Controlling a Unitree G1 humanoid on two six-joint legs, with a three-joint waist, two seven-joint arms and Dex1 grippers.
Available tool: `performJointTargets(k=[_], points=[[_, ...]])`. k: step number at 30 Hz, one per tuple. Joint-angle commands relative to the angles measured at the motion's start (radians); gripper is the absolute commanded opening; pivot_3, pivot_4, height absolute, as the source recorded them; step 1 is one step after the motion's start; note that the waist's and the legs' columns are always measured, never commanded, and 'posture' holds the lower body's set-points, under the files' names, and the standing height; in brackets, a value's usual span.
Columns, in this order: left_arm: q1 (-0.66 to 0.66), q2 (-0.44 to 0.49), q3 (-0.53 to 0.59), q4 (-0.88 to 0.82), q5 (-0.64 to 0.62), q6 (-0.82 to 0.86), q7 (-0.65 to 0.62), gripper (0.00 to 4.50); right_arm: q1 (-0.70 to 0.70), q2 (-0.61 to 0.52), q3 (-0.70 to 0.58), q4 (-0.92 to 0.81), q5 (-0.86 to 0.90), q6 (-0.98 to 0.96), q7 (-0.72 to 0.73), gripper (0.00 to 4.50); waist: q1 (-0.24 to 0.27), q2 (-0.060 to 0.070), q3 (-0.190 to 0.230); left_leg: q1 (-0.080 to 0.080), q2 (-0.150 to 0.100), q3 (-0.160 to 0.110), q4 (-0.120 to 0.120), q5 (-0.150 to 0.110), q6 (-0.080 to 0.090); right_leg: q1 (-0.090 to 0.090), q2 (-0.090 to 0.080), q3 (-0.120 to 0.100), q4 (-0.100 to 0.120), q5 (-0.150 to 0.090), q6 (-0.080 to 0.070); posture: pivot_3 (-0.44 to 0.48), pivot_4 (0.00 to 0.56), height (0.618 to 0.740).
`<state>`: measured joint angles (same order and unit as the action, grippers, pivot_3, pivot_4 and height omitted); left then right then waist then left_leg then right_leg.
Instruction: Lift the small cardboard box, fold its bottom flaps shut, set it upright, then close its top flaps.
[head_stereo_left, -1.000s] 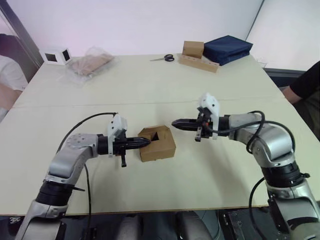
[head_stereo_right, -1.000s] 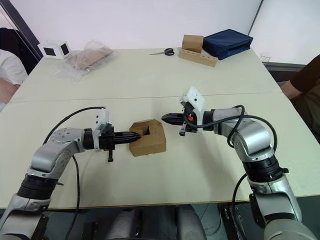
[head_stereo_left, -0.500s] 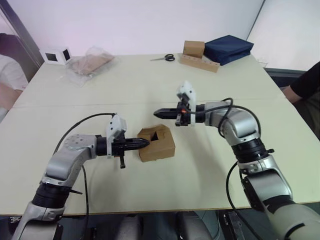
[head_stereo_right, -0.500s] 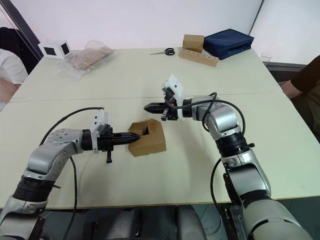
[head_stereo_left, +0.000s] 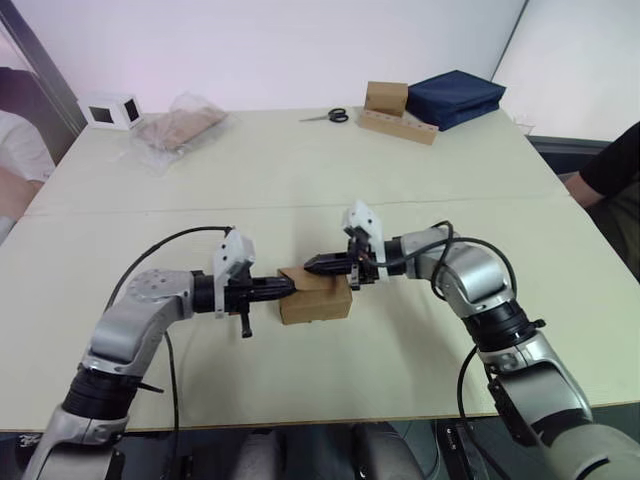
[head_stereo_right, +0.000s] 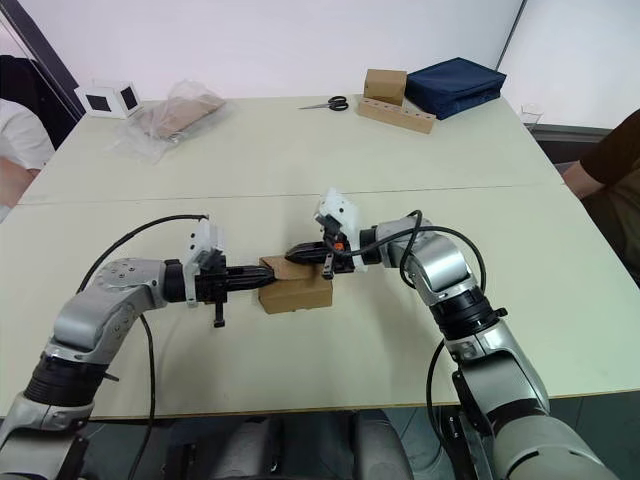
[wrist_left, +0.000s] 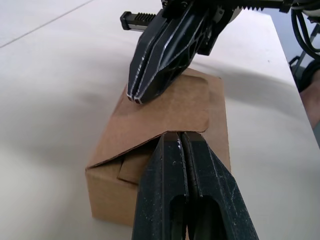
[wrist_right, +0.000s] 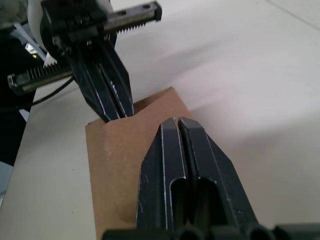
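Box (head_stereo_left: 316, 297) rests on the counter (head_stereo_left: 300, 180); left end effector (head_stereo_left: 288, 287) and right end effector (head_stereo_left: 312, 265), both closed and empty-handed, press its upper flaps (wrist_left: 175, 102).

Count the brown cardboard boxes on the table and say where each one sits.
2. One box sits near the front, between the left tool and right tool; a second box sits at the far edge beside the navy bag.

Lab/test rm, big pale table (head_stereo_left: 300, 160), bare white walls (head_stereo_left: 300, 40), scissors (head_stereo_left: 327, 117)

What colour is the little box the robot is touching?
Plain brown: the small cardboard box shows best in the left wrist view.
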<state>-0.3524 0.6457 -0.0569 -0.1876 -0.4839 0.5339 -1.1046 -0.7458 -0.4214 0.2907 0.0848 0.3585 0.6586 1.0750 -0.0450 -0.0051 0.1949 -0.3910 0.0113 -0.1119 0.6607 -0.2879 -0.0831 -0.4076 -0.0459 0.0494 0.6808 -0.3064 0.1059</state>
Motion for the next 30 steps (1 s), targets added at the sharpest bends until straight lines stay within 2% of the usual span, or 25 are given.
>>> performJointTargets(k=[1,6,8,12,14,19,24,30], points=[[0.02,0.046,0.056,-0.076,-0.048,0.023,-0.012,0.03,0.017,-0.003,0.023,-0.021,-0.023,-0.02,0.008,0.0,0.0,0.0,0.0,0.0,0.0,0.0,0.0,0.0,0.0,0.0,0.0,0.0,0.0,0.0,0.0,0.0,0.15,0.74],[0.054,0.131,0.138,-0.12,-0.107,0.063,-0.035,0.03,0.028,0.003,0.014,-0.029,-0.027,-0.024,-0.001,0.0,0.0,0.0,0.0,0.0,0.0,0.0,0.0,0.0,0.0,0.0,0.0,0.0,0.0,0.0,0.0,0.0,0.15,0.74],[0.032,0.137,0.157,-0.103,-0.129,0.078,-0.026,0.03,0.029,0.003,0.009,-0.039,-0.025,-0.022,-0.003,0.0,0.0,0.0,0.0,0.0,0.0,0.0,0.0,0.0,0.0,0.0,0.0,0.0,0.0,0.0,0.0,0.0,0.15,0.74],[-0.064,0.091,0.138,-0.031,-0.137,0.086,0.01,0.03,0.03,0.004,-0.002,-0.065,-0.018,-0.01,-0.012,0.0,0.004,0.0,0.0,0.0,0.0,0.0,0.0,0.0,0.0,0.001,0.0,0.0,0.0,0.0,0.0,0.0,0.15,0.74],[-0.141,0.043,0.091,0.05,-0.096,0.054,0.025,0.03,0.034,0.003,-0.007,-0.089,-0.014,0.001,-0.019,0.0,0.007,0.0,0.0,0.0,0.0,0.0,0.0,0.0,0.0,0.001,0.0,-0.001,0.0,0.0,0.0,0.0,0.15,0.74],[-0.238,-0.059,-0.008,0.22,0.01,-0.059,0.021,0.03,0.049,0.0,-0.013,-0.138,-0.01,0.023,-0.035,0.0,-0.001,0.0,0.0,0.0,0.0,0.0,0.0,0.0,0.0,0.0,0.0,0.0,0.0,0.0,0.0,0.0,0.15,0.74],[-0.262,-0.116,-0.071,0.301,0.062,-0.124,-0.022,0.03,0.062,-0.004,-0.028,-0.2,0.003,0.054,-0.062,0.0,-0.002,0.0,0.0,0.0,0.0,0.0,0.0,0.0,0.0,0.0,0.0,0.0,0.0,0.0,0.0,0.0,0.15,0.74],[-0.256,-0.127,-0.092,0.325,0.089,-0.149,-0.056,0.03,0.075,-0.019,-0.06,-0.3,0.034,0.105,-0.096,0.0,0.0,0.0,0.0,0.0,0.0,0.0,0.0,0.0,0.0,0.0,0.0,0.0,0.0,0.0,0.0,0.0,0.15,0.74]])
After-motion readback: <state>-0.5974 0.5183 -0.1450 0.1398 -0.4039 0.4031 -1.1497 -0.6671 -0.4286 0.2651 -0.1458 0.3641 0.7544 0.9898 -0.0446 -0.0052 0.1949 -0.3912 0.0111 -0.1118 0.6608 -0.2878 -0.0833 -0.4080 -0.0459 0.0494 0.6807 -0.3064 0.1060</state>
